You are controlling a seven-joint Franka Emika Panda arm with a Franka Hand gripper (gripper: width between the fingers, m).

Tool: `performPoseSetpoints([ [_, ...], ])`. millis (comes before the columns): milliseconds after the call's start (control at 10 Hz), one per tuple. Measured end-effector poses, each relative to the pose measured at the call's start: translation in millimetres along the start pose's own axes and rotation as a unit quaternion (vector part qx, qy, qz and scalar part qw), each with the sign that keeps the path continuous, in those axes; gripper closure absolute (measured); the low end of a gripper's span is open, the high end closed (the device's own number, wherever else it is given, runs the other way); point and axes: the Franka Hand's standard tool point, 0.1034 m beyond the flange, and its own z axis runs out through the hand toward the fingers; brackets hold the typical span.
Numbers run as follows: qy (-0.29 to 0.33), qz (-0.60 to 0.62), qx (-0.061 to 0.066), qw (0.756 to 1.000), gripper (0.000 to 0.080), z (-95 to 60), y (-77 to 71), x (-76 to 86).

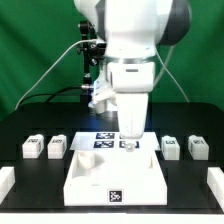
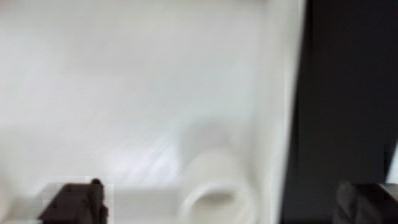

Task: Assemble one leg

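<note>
Four small white tagged legs stand on the black table: two at the exterior view's left [image 1: 33, 146] [image 1: 57, 146] and two at its right [image 1: 170, 146] [image 1: 196, 146]. The big white square panel [image 1: 100, 178] lies at the front centre. My gripper [image 1: 128, 140] hangs over the panel's back edge, far from every leg. In the wrist view the gripper [image 2: 222, 205] is open and empty. Its dark fingers [image 2: 71, 200] stand wide apart on either side of a round socket [image 2: 217, 195] in the panel's surface [image 2: 143, 90]. No leg shows in the wrist view.
The marker board [image 1: 103, 137] lies behind the panel, partly hidden by the arm. White blocks sit at the table's far left [image 1: 5, 180] and far right [image 1: 215, 178] edges. Black table [image 2: 347, 100] shows beside the panel.
</note>
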Motion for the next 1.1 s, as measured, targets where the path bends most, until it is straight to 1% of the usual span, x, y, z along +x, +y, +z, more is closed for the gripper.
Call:
performPoseSetpoints([
  [100, 0.002, -0.044, 0.003, 0.999, 0.015, 11.0, -5.6, -10.2],
  [200, 0.007, -0.035, 0.009, 0.999, 0.015, 22.9, -9.3, -12.2],
  [300, 0.008, -0.01, 0.014, 1.0, 0.015, 29.6, -9.8, -9.5],
  [400, 0.008, -0.009, 0.013, 1.0, 0.0172, 28.9, -9.6, -11.1],
  [500, 0.008, -0.008, 0.013, 1.0, 0.0172, 29.1, -9.8, -11.6],
  [600, 0.008, -0.007, 0.014, 1.0, 0.0359, 29.7, -10.2, -11.6],
  [700, 0.008, -0.007, 0.014, 1.0, 0.0359, 29.9, -10.4, -11.7],
  [900, 0.008, -0.006, 0.015, 1.0, 0.0741, 30.5, -10.8, -12.0],
  [1100, 0.008, -0.003, 0.012, 1.0, 0.0741, 29.9, -9.5, -13.0],
])
